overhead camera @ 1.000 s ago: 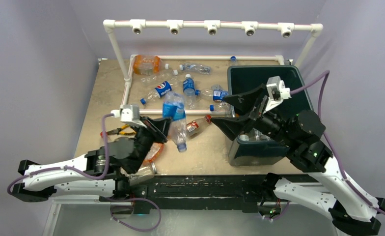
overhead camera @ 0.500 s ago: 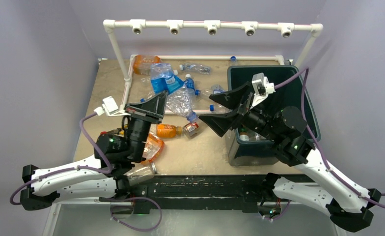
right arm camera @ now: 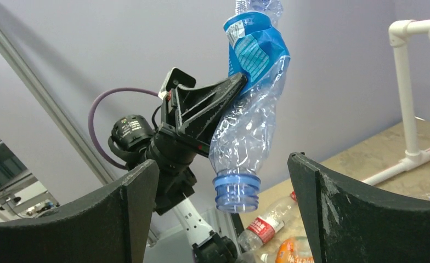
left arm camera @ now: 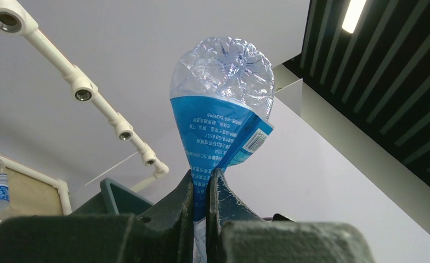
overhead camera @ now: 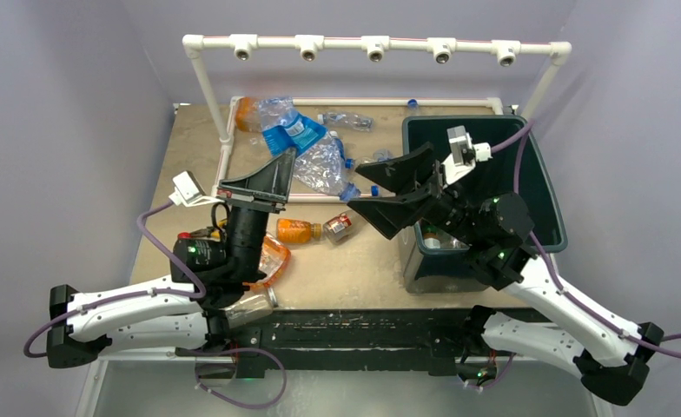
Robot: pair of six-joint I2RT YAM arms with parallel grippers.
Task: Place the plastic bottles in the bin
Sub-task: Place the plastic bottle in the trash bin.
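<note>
My left gripper [overhead camera: 288, 162] is shut on a crushed clear bottle with a blue label [overhead camera: 307, 148] and holds it high above the table, neck down and toward the right. In the left wrist view the jaws [left arm camera: 202, 181] pinch the label, with the bottle [left arm camera: 224, 98] above them. My right gripper [overhead camera: 365, 188] is open and empty, just left of the dark green bin [overhead camera: 541, 187]. In the right wrist view the bottle's blue neck [right arm camera: 236, 192] hangs between my open fingers [right arm camera: 222, 161] without touching them. Other bottles lie on the table: an orange one [overhead camera: 295, 231] and a red-labelled one [overhead camera: 341, 228].
More bottles lie at the back inside the white pipe frame [overhead camera: 346, 121]. A crushed orange bottle [overhead camera: 272, 261] and a clear one [overhead camera: 250, 304] lie under my left arm. A screwdriver [overhead camera: 202, 233] lies at the left. The pipe rail [overhead camera: 376, 45] runs overhead.
My left gripper has lifted the blue-labelled bottle up and toward the back. My right gripper has swung left, away from the bin, to either side of the bottle's neck.
</note>
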